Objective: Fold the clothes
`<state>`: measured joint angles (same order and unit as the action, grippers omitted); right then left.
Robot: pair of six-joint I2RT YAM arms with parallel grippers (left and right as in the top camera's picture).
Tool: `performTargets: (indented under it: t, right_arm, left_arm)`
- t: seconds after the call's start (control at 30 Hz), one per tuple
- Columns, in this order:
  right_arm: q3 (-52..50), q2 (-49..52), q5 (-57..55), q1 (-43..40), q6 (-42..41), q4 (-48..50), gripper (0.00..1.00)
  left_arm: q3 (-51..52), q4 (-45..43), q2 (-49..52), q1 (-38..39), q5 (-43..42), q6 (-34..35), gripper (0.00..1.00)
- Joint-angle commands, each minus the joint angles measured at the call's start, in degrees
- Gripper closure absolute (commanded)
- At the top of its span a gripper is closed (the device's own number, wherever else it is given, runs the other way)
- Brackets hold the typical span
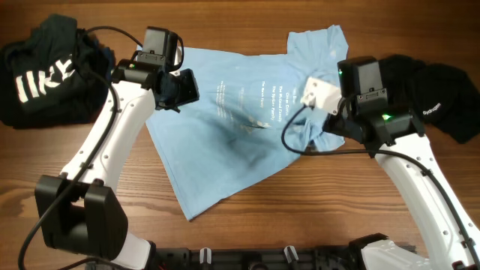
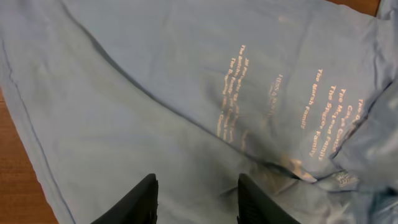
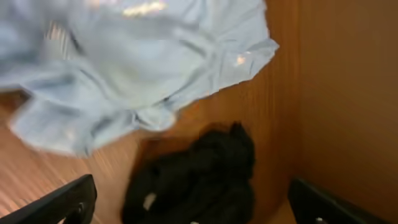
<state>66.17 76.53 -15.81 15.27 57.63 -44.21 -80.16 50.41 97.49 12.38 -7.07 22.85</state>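
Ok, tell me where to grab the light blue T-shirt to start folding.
Probably the bottom hem corner of the light blue T-shirt, coming in low from the left arm's side over the table. That corner lies flat and pointed with wood on both sides, so a finger could slide under it; the bunched folds opposite offer no clean edge.

You've got a brown wooden table (image 1: pixel 247 217), grain running side to side. The blue shirt (image 1: pixel 225 142) lies spread across the middle, skewed, pale print facing up. It is mostly flat, with the bottom corner pointing at the near edge and the right side bunched and creased. The black heap with white letters (image 1: pixel 45 75) sits at the far left. The black garment (image 1: pixel 442 90) with small white lettering lies crumpled at the far right, near the shirt. Bare wood shows along the near side.
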Motion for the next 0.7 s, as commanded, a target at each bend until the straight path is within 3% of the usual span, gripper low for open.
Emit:
performTargets:
  t: [0.0, 0.1, 0.13, 0.27, 0.47, 0.67]
  right_arm:
    - [1.73, -1.42, 1.97, 0.42, -25.92, 1.42, 0.00]
    - [3.45, -1.44, 4.74, 0.63, -42.75, -0.15, 0.00]
    - [4.55, -1.44, 13.84, 0.63, -51.10, -1.46, 0.00]
    - [4.66, -0.98, 29.88, 0.63, -53.35, -0.09, 0.00]
    - [4.66, -0.55, 30.47, 0.63, -55.21, 0.94, 0.00]
    - [4.66, 1.03, 30.47, 0.63, -54.80, 1.77, 0.00]
  left_arm:
    - [0.46, 1.79, -0.94, 0.22, -0.28, -0.09, 0.57]
    - [0.46, 6.05, -0.94, 0.55, -2.36, -0.11, 0.57]
    - [0.46, 9.46, -0.94, 1.01, -3.52, -0.11, 0.57]
    - [1.49, 16.22, -0.94, 2.40, -6.05, -0.07, 0.57]
    - [10.34, 17.31, -0.94, 6.27, -10.49, 0.79, 0.58]
    - [21.88, 10.27, -0.96, 10.38, -10.51, 9.44, 0.59]
